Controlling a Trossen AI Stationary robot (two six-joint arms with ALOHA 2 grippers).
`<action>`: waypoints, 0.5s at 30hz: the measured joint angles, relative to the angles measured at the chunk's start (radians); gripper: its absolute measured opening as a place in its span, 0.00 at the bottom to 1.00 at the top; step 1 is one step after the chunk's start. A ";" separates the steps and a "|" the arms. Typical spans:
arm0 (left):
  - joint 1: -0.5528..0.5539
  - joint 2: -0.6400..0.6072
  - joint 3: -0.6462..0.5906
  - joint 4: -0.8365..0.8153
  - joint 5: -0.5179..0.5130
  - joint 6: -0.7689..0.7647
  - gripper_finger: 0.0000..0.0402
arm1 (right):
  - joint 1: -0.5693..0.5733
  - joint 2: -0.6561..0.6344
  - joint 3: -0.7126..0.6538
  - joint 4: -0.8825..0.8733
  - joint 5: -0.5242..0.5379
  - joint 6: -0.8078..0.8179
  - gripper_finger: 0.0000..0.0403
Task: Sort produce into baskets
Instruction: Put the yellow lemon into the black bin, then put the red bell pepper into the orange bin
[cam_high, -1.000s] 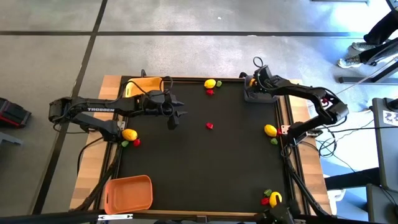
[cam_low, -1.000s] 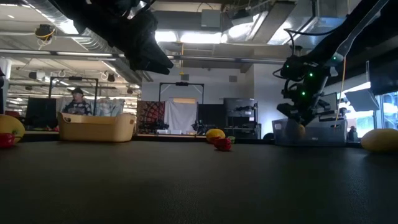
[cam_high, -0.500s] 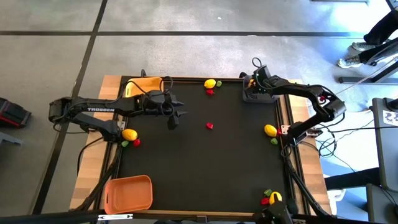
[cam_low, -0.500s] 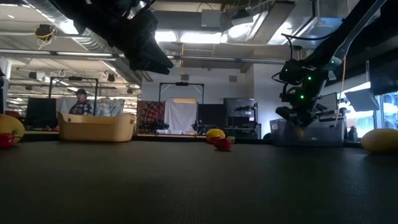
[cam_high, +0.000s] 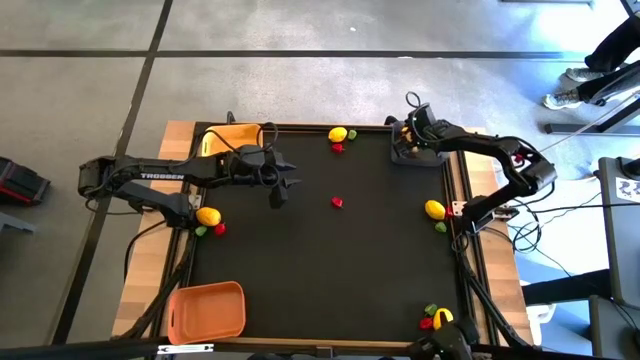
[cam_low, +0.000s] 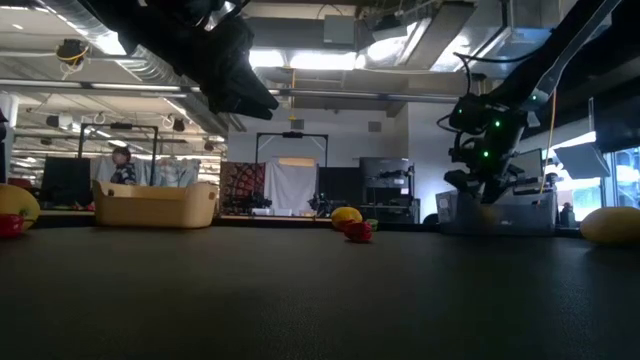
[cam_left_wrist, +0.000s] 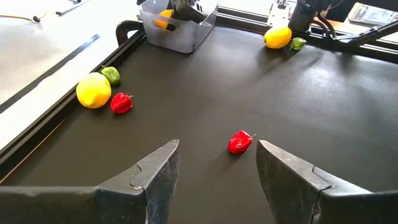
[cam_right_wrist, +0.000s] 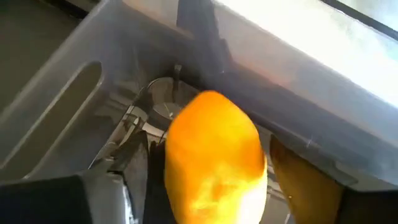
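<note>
A yellow lemon-shaped toy fruit (cam_right_wrist: 214, 158) is lying between the open jaws of the right gripper (cam_high: 410, 135), inside the dark grey plastic basket (cam_high: 398, 155) at one o'clock on the desk (cam_high: 330, 260). If gripped and pulled up, the fruit could be lifted out again. The left gripper (cam_left_wrist: 214, 171) is kept open near a small red toy pepper (cam_left_wrist: 240, 142).

"TROSSEN" lettering on left arm (cam_high: 160, 177)

Wide bare tabletop (cam_high: 330, 270) is lying open mid-mat, with only a small red piece (cam_high: 337, 202) sitting there. The left gripper (cam_high: 279, 186) is hovering to the left of it, fingers (cam_left_wrist: 155, 174) spread. At the far corner, the grey basket (cam_high: 415, 152) walls are crowding the right gripper (cam_high: 412, 131).
</note>
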 joint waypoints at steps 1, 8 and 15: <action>0.000 0.000 0.000 0.000 0.000 0.000 0.52 | 0.000 -0.013 0.008 -0.010 0.000 0.000 0.69; 0.003 -0.030 0.001 -0.037 0.000 0.000 0.52 | 0.001 -0.162 0.060 -0.123 -0.009 -0.003 0.71; 0.023 -0.097 0.089 -0.296 -0.121 0.001 0.52 | 0.001 -0.351 0.066 -0.185 -0.112 0.013 0.71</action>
